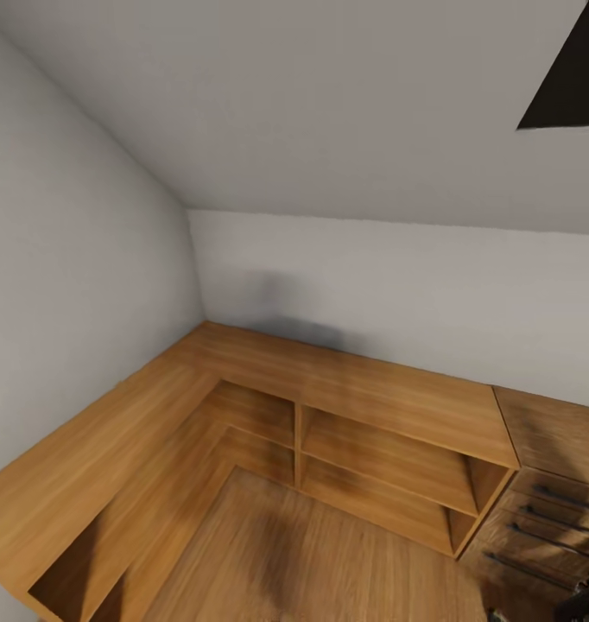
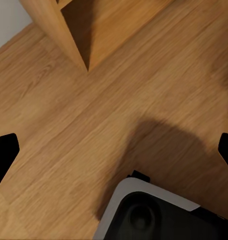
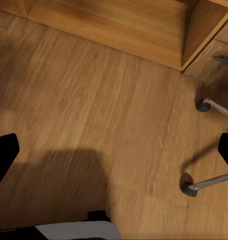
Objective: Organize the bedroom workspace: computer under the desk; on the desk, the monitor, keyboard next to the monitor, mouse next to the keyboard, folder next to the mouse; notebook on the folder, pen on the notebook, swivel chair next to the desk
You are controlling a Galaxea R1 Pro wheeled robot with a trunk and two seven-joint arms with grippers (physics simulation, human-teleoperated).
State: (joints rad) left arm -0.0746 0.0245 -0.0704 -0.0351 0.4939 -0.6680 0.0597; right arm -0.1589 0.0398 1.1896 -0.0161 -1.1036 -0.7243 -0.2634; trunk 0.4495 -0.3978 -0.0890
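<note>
This was a furnished room in a home, rendered in simulation. Plain pale grey walls (image 1: 87, 285) met in a corner beneath a sloping ceiling (image 1: 329, 104), which suggested an attic-style room. A low L-shaped wooden shelving unit (image 1: 329, 406) with open compartments ran along both walls, and a wooden drawer cabinet (image 1: 549, 492) with dark bar handles stood beside it. The wooden plank floor (image 3: 93, 100) carried two chrome legs on black castors (image 3: 188, 186) of a wheeled chair.
</note>
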